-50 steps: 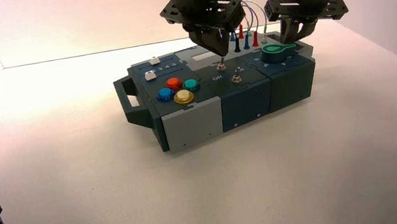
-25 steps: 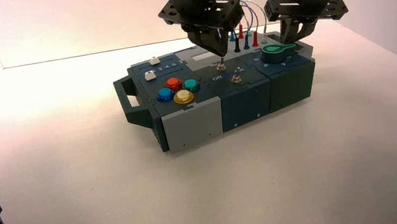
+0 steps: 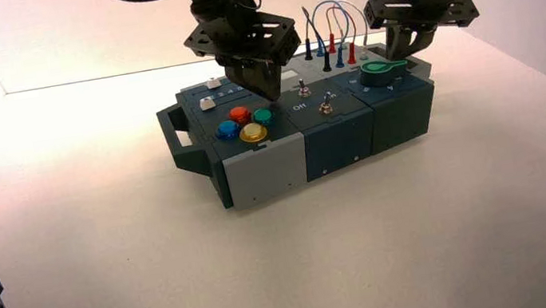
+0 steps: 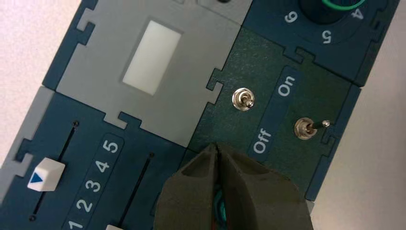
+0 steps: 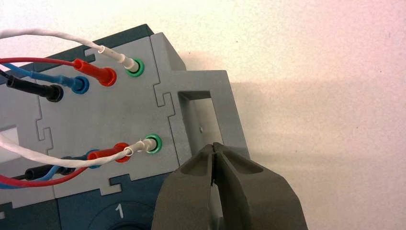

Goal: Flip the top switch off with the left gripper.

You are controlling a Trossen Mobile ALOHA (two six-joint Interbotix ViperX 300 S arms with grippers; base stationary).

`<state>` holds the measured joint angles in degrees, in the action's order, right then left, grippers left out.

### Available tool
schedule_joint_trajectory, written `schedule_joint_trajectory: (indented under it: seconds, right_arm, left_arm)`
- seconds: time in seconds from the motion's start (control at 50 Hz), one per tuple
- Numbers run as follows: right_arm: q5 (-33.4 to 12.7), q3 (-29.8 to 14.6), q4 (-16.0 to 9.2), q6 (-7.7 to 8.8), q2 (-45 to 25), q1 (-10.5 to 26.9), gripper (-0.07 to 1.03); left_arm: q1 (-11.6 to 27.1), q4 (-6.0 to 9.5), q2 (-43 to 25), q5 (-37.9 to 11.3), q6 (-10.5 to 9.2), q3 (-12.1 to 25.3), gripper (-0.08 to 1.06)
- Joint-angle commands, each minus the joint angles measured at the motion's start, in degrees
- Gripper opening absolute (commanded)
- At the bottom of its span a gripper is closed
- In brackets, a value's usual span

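The black openwork left gripper [image 3: 265,91], fingers pressed together, has pulled left off the tiny silver top switch [image 4: 243,100]; the flip looks done.

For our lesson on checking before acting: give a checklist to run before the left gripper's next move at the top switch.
1. Left gripper clear of the top switch: ok, apart, toward the buttons.
2. Left gripper's fingers shut: ok.
3. Top switch lever at Off: cannot tell.
4. Right gripper out of the way: ok, above the box's far right corner.
5. Wires clear of the top switch: ok.
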<state>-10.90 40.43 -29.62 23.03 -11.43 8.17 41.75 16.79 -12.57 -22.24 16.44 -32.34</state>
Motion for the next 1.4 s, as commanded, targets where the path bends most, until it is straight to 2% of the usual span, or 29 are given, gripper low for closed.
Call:
schedule_joint_trajectory:
  seconds: [0.02, 0.22, 0.48, 0.66, 0.82, 1.0, 1.22, 1.4]
  right_arm:
    - [-0.44, 0.09, -0.09, -0.18, -0.09, -0.35, -0.02]
    - [0.26, 0.44, -0.09, -0.18, 0.70, -0.35, -0.02]
    - [0.35, 0.44, -0.09, -0.18, 0.88, -0.44, -0.02]
    - [0.26, 0.62, 0.00, -0.18, 1.32, -0.44, -0.02]
    - [0.35, 0.70, -0.09, -0.18, 1.49, -0.44, -0.02]
    - [0.26, 0.70, -0.09, -0.18, 1.41, -0.44, -0.02]
    - [0.35, 0.62, -0.09, -0.09, 1.67, -0.44, -0.02]
    - [-0.26, 0.44, -0.09, -0.09, 2.64, -0.44, -0.02]
  left_arm:
    - [0.00, 0.09, 2.29, 0.35, 0.09, 1.05, -0.03]
    - [0.00, 0.26, 2.55, 1.23, -0.09, 1.58, -0.03]
    - [0.18, 0.18, 2.81, -0.35, 0.00, 5.89, -0.03]
    - [-0.35, 0.00, 5.19, 0.18, 0.09, 6.50, -0.03]
    - [-2.29, 0.00, 8.09, 1.67, 0.09, 5.27, -0.03]
    - [-6.24, -0.26, 12.22, 3.16, 0.09, 2.37, -0.03]
    - [-7.38, -0.79, 17.49, 10.02, 0.09, -2.55, -0.03]
    - [-7.73, -1.67, 19.07, 11.07, 0.09, -4.57, -0.03]
